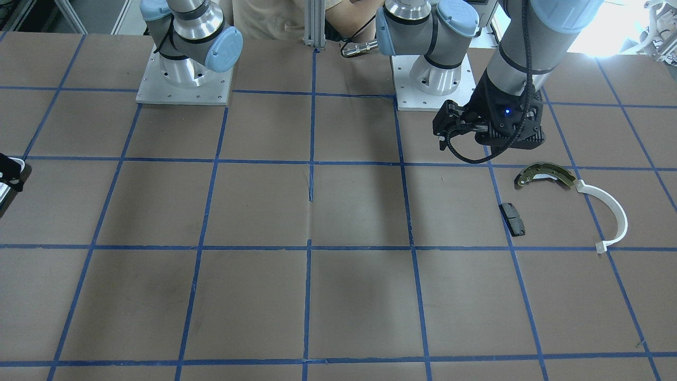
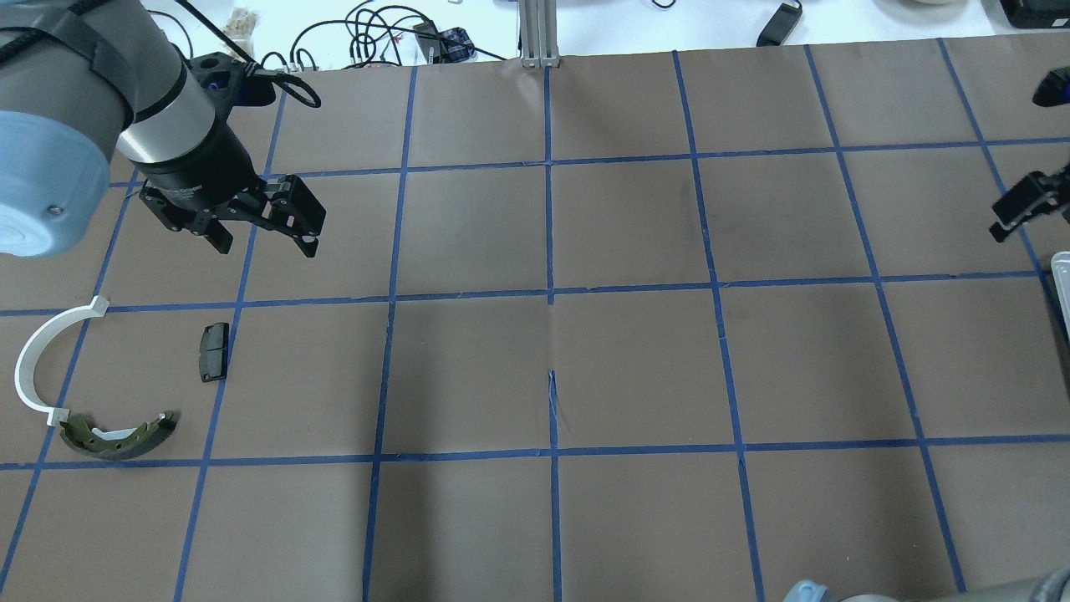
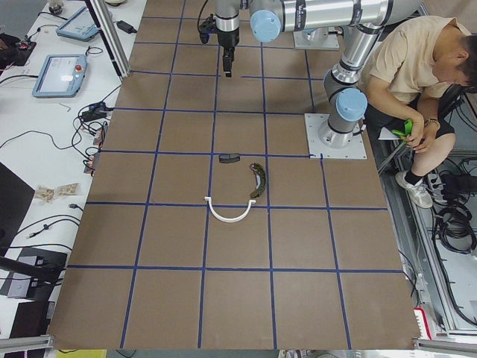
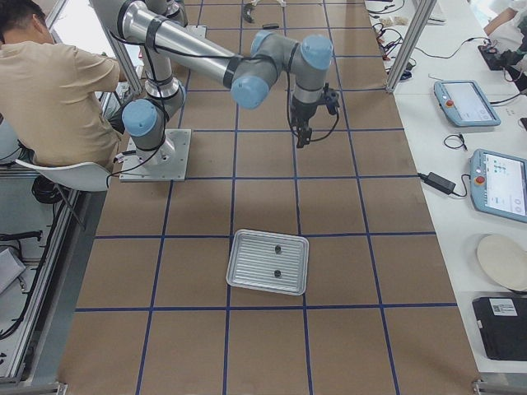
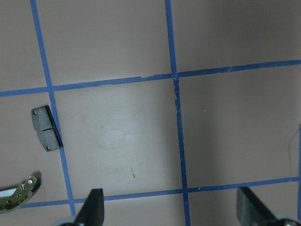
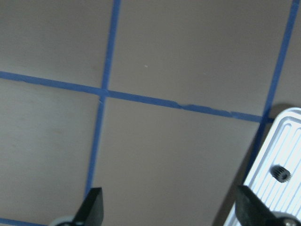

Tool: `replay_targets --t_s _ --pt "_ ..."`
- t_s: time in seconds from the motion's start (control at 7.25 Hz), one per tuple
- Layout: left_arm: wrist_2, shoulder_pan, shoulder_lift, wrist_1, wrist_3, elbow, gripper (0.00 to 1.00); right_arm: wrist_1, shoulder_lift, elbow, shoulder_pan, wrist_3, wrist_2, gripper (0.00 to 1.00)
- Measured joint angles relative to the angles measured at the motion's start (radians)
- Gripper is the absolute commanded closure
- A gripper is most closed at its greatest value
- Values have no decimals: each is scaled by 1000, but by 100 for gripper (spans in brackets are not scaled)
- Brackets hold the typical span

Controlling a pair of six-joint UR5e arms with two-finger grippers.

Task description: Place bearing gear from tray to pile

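Observation:
The silvery ribbed tray [image 4: 247, 271] lies on the table and holds two small dark bearing gears [image 4: 277, 248]. One gear [image 6: 281, 173] and a tray corner [image 6: 277, 141] show in the right wrist view. My right gripper [image 6: 171, 212] is open and empty, hovering beside the tray [image 2: 1062, 280]; it also shows in the exterior right view [image 4: 300, 136]. The pile has an olive brake shoe [image 2: 117, 439], a white arc [image 2: 29, 359] and a dark brake pad [image 2: 213, 351]. My left gripper [image 2: 267, 242] is open and empty, above the table just past the pile.
The table is brown with blue tape grid lines. Two arm bases [image 1: 185, 79] [image 1: 433, 79] stand at the robot's edge. A seated operator [image 3: 417, 74] is beside the bases. An aluminium post [image 2: 539, 33] stands at the far edge, with cables and tablets [image 4: 465, 99] beyond.

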Motion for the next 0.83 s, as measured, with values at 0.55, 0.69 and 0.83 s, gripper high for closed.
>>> replay_targets --t_s 0.55,0.69,0.83 --pt "0 0 0 1 0 0 0 -283 180 31 -244 -242 -4 0" --pt "0 0 0 1 0 -1 0 -358 231 31 -252 -273 -10 4" --pt "0 0 0 0 0 -1 0 -410 274 30 -255 -286 -9 11"
